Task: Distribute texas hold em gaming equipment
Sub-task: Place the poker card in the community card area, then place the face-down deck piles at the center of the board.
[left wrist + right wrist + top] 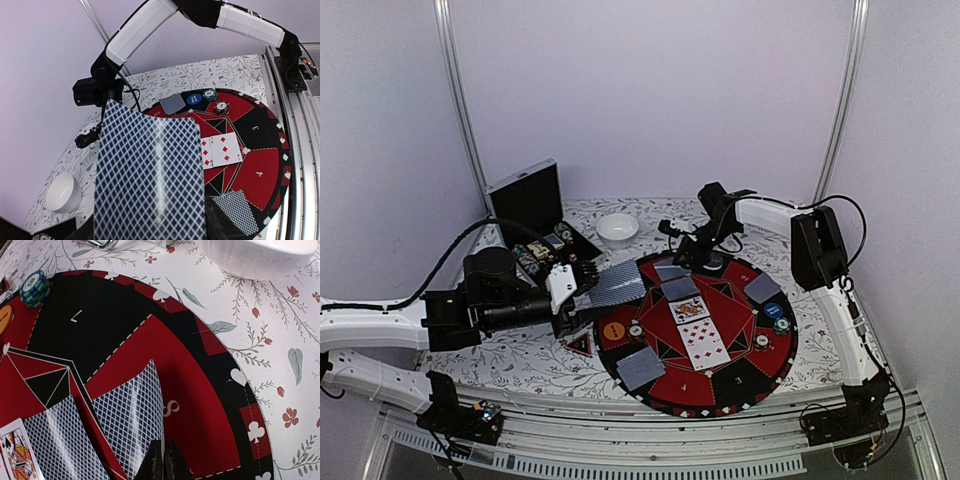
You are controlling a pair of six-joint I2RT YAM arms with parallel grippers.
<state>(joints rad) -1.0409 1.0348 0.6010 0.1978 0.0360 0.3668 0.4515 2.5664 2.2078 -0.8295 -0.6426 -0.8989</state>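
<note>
At the far left corner of the tabletop the silver case stands open, with what look like spare chips lying in its black tray. Just right of it, the left tool is part-way closed on the held cards, a small stack with grey-blue backs raised over the left rim of the felt mat. By the far edge sits the white bowl.

On the mat, going rightwards: the orange button disc with a poker chip beside it; a face-down hand at the near left; two far face-down cards; the face-up board cards in the centre, diamonds among them; a right-hand face-down hand; then the blue button disc and two more chips close by it.

The right tool is closed tight, its tips on one far face-down card; whether it pinches or only presses it I cannot tell.

The deal looks well along: buttons set, board laid, three places served. The numbered sectors at the near right are bare and cards sit in the left tool, so more dealing, and perhaps more chips, seems left.
</note>
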